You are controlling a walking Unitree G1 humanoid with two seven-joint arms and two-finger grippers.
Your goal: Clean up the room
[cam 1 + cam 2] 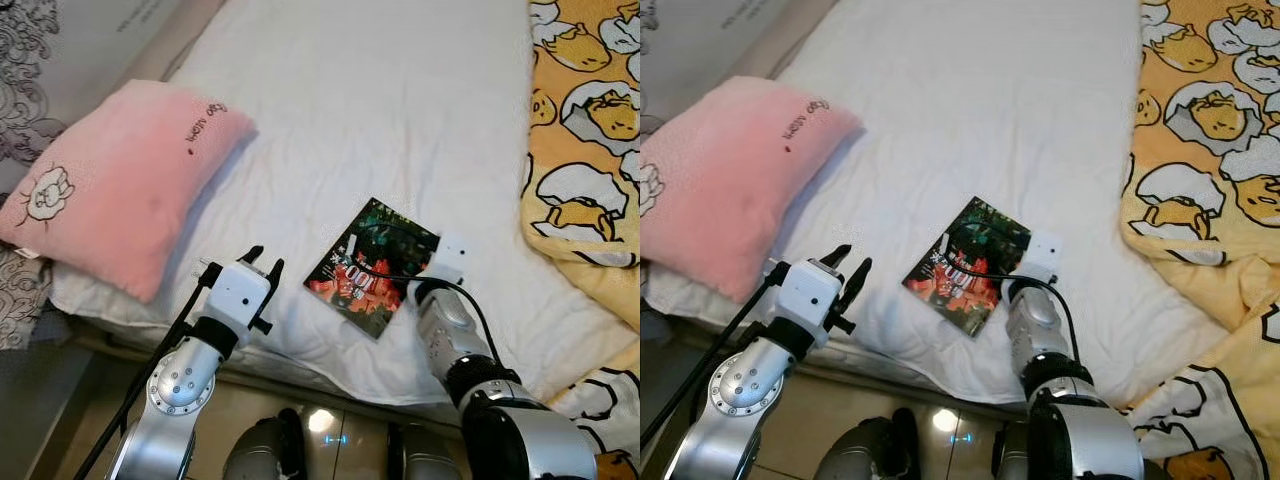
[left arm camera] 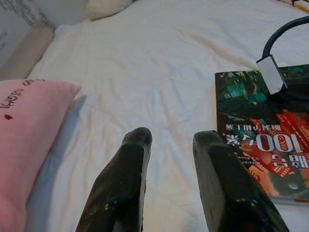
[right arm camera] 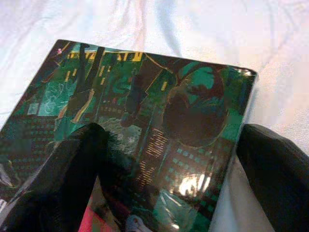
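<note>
A book [image 1: 372, 265] with a dark green and red cover lies flat on the white bed sheet [image 1: 380, 100], near the bed's front edge. My right gripper [image 3: 171, 133] is open at the book's far right corner. One of its fingers [image 3: 77, 164] rests on the cover, while the other finger [image 3: 275, 164] is on the sheet just past the book's edge. My left gripper [image 1: 266, 260] is open and holds nothing. It hovers over the sheet to the left of the book, which also lies beside its fingers [image 2: 130, 179] in the left wrist view.
A pink pillow [image 1: 120, 180] lies on the bed's left side, close to my left arm. A yellow patterned duvet [image 1: 585, 150] covers the bed's right side and hangs over the front edge. Bare sheet stretches behind the book.
</note>
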